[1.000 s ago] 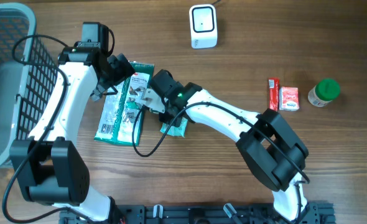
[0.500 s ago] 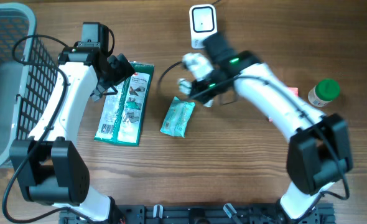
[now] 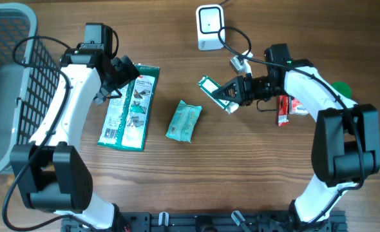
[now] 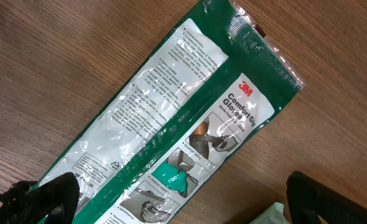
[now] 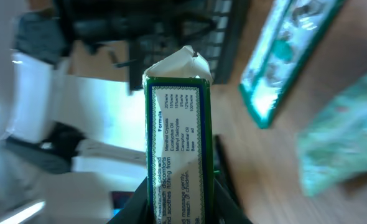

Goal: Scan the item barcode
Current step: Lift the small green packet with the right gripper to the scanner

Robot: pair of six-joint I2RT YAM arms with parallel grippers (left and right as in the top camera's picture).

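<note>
My right claw (image 3: 232, 96) has swung across to near the white box-shaped scanner (image 3: 210, 27), pinched narrow on the small green-and-white cardboard carton (image 3: 209, 86), which it holds aloft. Risk: the end grip may let the carton twist, or its barcode may face away from the scanner. Around: grey mesh basket (image 3: 3, 64), long green glove packet (image 3: 129, 106) under my empty, wide-open left claw (image 3: 113, 84), teal pouch (image 3: 184, 120); none blocks the way.

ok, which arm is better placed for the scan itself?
Right. The right hand grips the green box near the white scanner. The left hand hangs open and empty over the glove pack, farther off.
</note>
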